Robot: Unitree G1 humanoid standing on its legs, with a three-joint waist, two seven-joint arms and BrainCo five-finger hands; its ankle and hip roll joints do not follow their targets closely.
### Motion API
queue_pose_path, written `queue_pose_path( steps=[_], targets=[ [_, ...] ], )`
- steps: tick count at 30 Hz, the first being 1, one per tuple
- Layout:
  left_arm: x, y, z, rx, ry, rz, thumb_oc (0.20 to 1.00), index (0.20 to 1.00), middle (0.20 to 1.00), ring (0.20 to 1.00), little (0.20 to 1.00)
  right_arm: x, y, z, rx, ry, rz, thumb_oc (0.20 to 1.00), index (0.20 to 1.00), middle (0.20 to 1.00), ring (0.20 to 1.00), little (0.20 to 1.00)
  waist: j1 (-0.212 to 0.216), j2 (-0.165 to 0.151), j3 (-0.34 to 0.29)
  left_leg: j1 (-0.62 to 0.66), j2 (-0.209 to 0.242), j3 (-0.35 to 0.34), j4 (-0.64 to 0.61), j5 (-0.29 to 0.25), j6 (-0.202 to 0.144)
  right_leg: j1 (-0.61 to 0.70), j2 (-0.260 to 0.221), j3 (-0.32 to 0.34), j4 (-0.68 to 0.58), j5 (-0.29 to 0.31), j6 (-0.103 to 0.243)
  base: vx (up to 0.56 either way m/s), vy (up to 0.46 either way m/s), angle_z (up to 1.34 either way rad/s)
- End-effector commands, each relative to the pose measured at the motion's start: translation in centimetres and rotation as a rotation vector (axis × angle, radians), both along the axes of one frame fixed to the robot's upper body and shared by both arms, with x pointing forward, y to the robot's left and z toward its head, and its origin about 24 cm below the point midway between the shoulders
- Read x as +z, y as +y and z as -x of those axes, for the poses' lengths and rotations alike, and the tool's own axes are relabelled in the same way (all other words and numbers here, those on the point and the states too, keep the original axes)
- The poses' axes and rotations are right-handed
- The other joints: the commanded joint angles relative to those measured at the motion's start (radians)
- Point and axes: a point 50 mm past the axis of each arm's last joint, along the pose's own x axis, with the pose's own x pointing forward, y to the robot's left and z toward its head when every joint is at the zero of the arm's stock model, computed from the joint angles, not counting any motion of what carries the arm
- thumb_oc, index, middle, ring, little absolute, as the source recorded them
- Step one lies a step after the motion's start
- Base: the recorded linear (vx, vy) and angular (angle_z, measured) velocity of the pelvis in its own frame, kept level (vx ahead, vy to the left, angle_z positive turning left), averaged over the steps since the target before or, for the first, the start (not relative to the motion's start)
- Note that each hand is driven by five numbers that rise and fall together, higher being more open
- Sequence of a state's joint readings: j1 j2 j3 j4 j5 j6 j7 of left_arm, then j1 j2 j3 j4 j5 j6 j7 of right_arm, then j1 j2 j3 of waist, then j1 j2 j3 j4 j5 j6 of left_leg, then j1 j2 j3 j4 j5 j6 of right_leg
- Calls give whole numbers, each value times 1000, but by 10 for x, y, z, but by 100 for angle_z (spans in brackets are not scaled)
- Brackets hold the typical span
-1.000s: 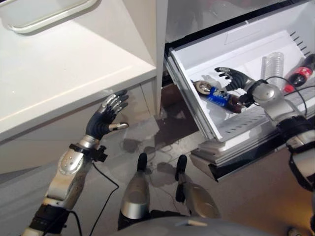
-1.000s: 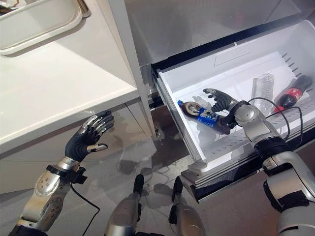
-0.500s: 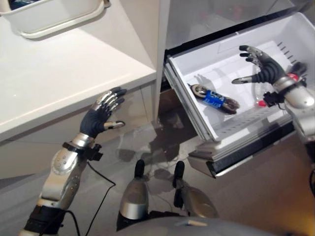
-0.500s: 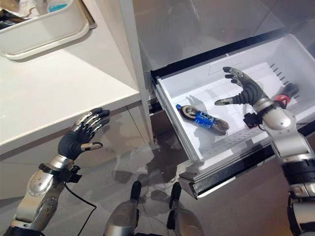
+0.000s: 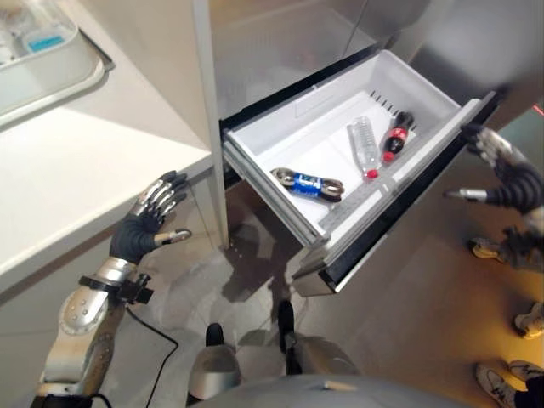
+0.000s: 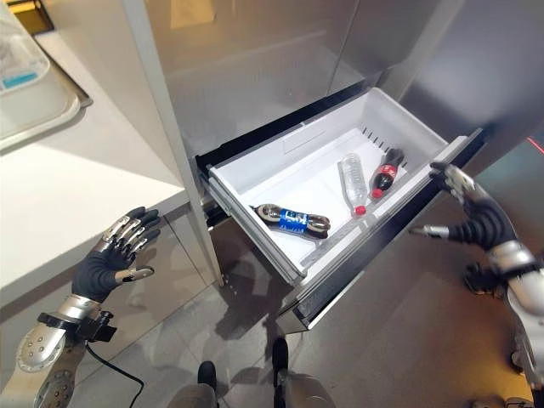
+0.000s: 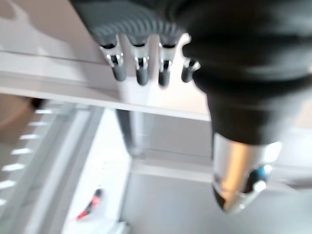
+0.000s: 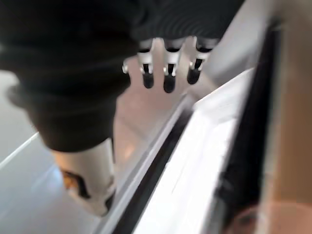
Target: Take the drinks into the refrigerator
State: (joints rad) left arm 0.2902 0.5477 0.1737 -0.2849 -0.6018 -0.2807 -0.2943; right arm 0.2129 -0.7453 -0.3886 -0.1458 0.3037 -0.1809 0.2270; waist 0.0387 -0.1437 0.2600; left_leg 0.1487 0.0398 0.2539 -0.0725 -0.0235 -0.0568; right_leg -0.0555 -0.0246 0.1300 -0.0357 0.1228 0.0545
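Three drinks lie in the open drawer (image 6: pixel 399 119), both robot hands empty.
The right robot hand (image 6: pixel 476 223), fingers spread, hovers just outside the drawer front; the cola bottle (image 6: pixel 384 172), clear bottle (image 6: pixel 351 182) and blue-labelled bottle (image 6: pixel 291 220) lie beyond it. The left robot hand (image 6: pixel 109 261) is relaxed beside the bench (image 6: pixel 76 183).
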Motion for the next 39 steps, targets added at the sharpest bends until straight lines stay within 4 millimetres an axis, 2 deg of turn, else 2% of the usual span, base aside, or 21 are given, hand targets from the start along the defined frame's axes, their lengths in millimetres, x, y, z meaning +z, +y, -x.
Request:
queue_pose_path(
  steps=[1, 3, 4, 7, 8, 9, 10, 11, 12, 13, 15, 16, 17, 23, 25, 32, 36, 39],
  targets=[
    [23, -3, 9, 0, -161, -30, 1000, 1000, 1000, 1000, 1000, 11, -9, 5, -76, -178, -53, 1000, 1000, 1000, 1000, 1000, -10, 26, -32, -24, -31, -44, 59, -115, 71, -32, -14, -21, 125, -81, 92, 22, 51, -26],
    [20, -1, 11, 29, -160, -35, 1000, 1000, 1000, 1000, 1000, -15, -13, 15, -164, -127, -84, 1000, 1000, 1000, 1000, 1000, -29, 32, -36, -13, -33, -21, 58, -121, 73, -38, -12, -10, 127, -75, 98, 22, 48, -26],
    [20, -1, 11, 29, -159, -36, 1000, 1000, 1000, 1000, 1000, -15, -13, 16, -166, -127, -83, 1000, 1000, 1000, 1000, 1000, -27, 32, -37, -13, -32, -20, 58, -121, 73, -38, -12, -8, 127, -75, 98, 6, 34, -25],
    [17, 0, 11, 43, -154, -36, 1000, 1000, 1000, 1000, 1000, -39, -14, 18, -214, -53, -113, 1000, 1000, 1000, 1000, 1000, -38, 38, -36, -8, -35, 6, 58, -127, 74, -43, -12, 0, 128, -70, 103, -14, 47, -22],
    [16, -1, 11, 43, -152, -37, 1000, 1000, 1000, 1000, 1000, -47, -11, 17, -214, -24, -122, 937, 937, 937, 937, 937, -40, 39, -35, -6, -36, 13, 60, -129, 75, -45, -13, 3, 128, -67, 104, -14, 25, -21],
    [16, -1, 11, 43, -152, -37, 1000, 1000, 1000, 1000, 1000, -47, -11, 17, -214, -24, -122, 834, 834, 834, 834, 834, -39, 39, -35, -6, -36, 14, 60, -129, 75, -45, -13, 4, 128, -67, 104, -22, 27, -23],
    [14, -2, 10, 43, -146, -32, 1000, 1000, 1000, 1000, 1000, -67, -8, 16, -221, 47, -154, 504, 504, 504, 504, 504, -43, 43, -28, -7, -40, 29, 67, -133, 76, -53, -15, 7, 130, -60, 109, -28, 34, -17],
    [15, -2, 9, 43, -151, -34, 1000, 1000, 1000, 1000, 1000, -74, -6, 15, -221, 79, -152, 269, 269, 269, 269, 269, -43, 45, -24, -7, -41, 34, 71, -135, 76, -57, -16, 10, 131, -58, 112, -28, 34, -14],
    [15, -2, 9, 45, -151, -35, 1000, 1000, 1000, 1000, 1000, -75, -6, 14, -220, 79, -152, 222, 222, 222, 222, 222, -43, 44, -24, -8, -41, 36, 72, -136, 76, -57, -15, 11, 132, -57, 112, -27, 25, -18],
    [15, -3, 8, 45, -157, -36, 1000, 1000, 1000, 1000, 1000, -91, -2, 13, -205, 159, -154, 200, 200, 200, 200, 200, -44, 47, -17, -11, -43, 43, 79, -138, 76, -60, -18, 15, 133, -54, 114, -26, 25, -18],
    [17, -5, 5, 35, -165, -39, 1000, 1000, 1000, 1000, 1000, -110, 5, 11, -170, 263, -128, 200, 200, 200, 200, 200, -42, 52, -9, -15, -47, 50, 87, -141, 76, -65, -22, 16, 133, -51, 115, -27, 35, -15],
    [17, -5, 5, 37, -166, -39, 1000, 1000, 1000, 1000, 1000, -110, 5, 10, -168, 262, -127, 200, 200, 200, 200, 200, -43, 52, -8, -15, -47, 51, 88, -141, 76, -65, -22, 17, 133, -51, 115, -22, 20, -11],
    [17, -7, 4, 24, -169, -38, 1000, 1000, 1000, 1000, 1000, -118, 8, 9, -152, 309, -120, 200, 200, 200, 200, 200, -40, 55, -5, -18, -48, 51, 92, -141, 75, -65, -25, 15, 133, -50, 116, -16, 5, -7],
    [21, -16, -5, -6, -195, -28, 1000, 1000, 1000, 1000, 1000, -142, 25, -4, -88, 418, -98, 200, 200, 200, 200, 200, -24, 66, 2, -34, -52, 38, 123, -151, 74, -62, -37, 5, 140, -58, 111, -2, 1, -1],
    [22, -19, -8, -13, -203, -13, 1000, 1000, 1000, 1000, 1000, -144, 35, -13, -46, 432, -74, 200, 200, 200, 200, 200, -13, 72, 4, -39, -54, 30, 134, -156, 74, -59, -40, -1, 145, -65, 107, 0, 0, 0],
    [20, -32, -15, -78, -194, 28, 1000, 1000, 1000, 1000, 1000, -135, 50, -43, 48, 436, 18, 200, 200, 200, 200, 200, 33, 90, 2, -47, -55, -11, 151, -157, 70, -38, -55, -45, 153, -88, 95, 21, -33, 17],
    [19, -37, -18, -108, -181, 40, 1000, 1000, 1000, 1000, 1000, -121, 55, -60, 74, 397, 100, 200, 200, 200, 200, 200, 62, 100, -1, -48, -54, -41, 146, -150, 66, -20, -63, -74, 146, -98, 91, 41, -44, 26],
    [17, -41, -19, -123, -170, 55, 1000, 1000, 1000, 1000, 1000, -101, 68, -77, 141, 334, 171, 200, 200, 200, 200, 200, 86, 103, -4, -45, -52, -63, 142, -145, 64, -4, -66, -96, 139, -105, 87, 43, -46, 34]
  ],
)
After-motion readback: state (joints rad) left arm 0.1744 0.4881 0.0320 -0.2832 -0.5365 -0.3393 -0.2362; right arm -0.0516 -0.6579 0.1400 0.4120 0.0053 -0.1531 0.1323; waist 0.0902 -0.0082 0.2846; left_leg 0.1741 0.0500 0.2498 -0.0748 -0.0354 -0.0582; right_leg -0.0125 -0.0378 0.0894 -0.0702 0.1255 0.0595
